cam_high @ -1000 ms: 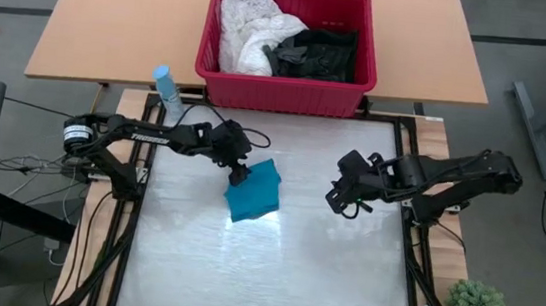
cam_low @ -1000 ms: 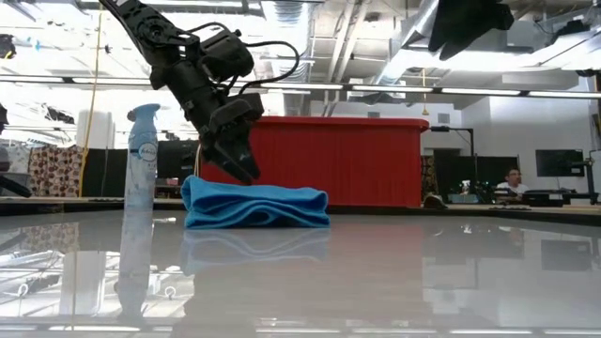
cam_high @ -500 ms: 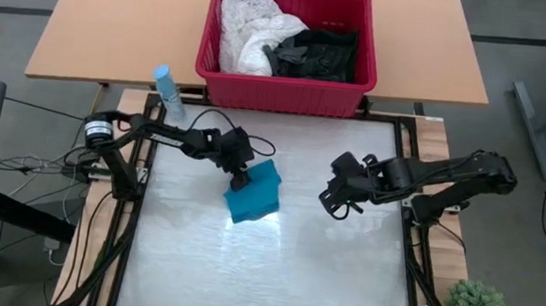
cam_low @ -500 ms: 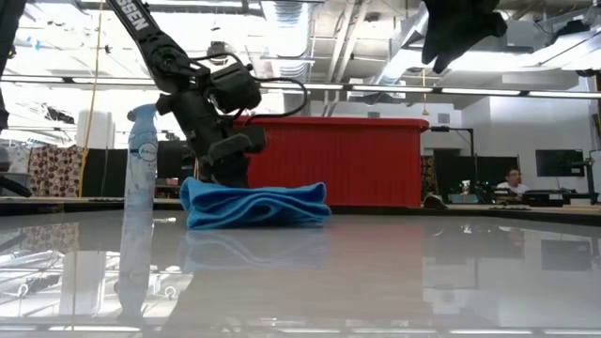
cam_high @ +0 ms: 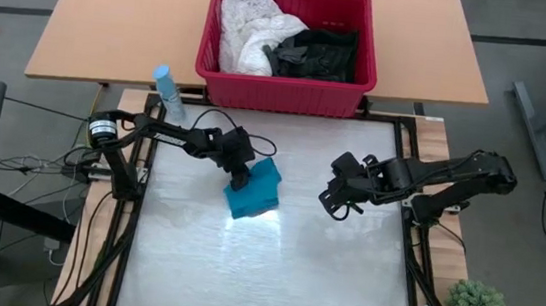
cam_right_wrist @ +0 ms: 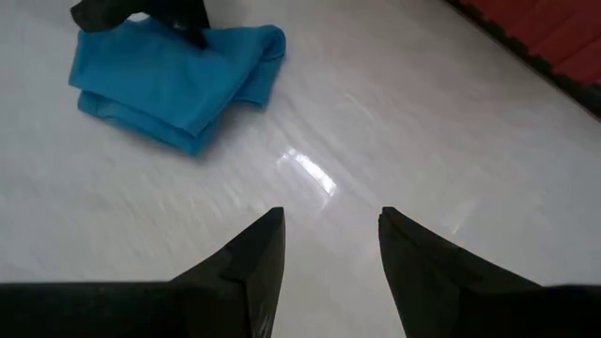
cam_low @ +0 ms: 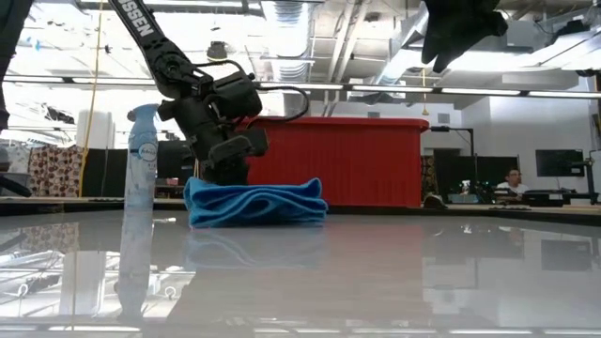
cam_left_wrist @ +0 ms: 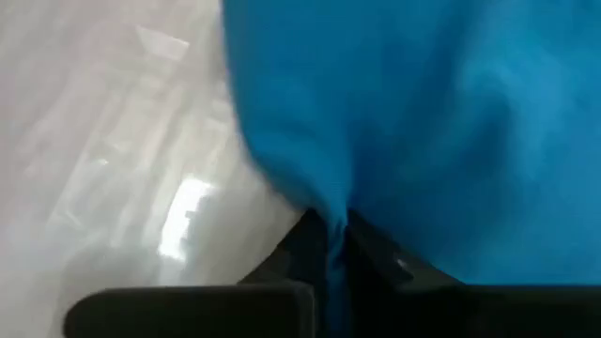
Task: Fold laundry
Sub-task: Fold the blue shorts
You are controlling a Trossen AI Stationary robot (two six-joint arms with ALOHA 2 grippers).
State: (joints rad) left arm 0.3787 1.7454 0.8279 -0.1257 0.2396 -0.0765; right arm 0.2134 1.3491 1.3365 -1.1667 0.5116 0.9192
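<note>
left gripper (cam_high: 241, 181) pinching teal garment (cam_high: 255, 194), red basket (cam_high: 285, 84)

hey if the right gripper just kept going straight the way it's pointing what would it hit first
Probably the bare white tabletop: the right gripper, fingers apart, tilts down at it. The folded teal cloth lies off to one side, though depth is unclear.

Left gripper (cam_high: 239, 178) pinched closed, arm reaching low; right gripper (cam_high: 337, 201) hovers opposite it, fingers (cam_right_wrist: 254, 258) parted.
</note>
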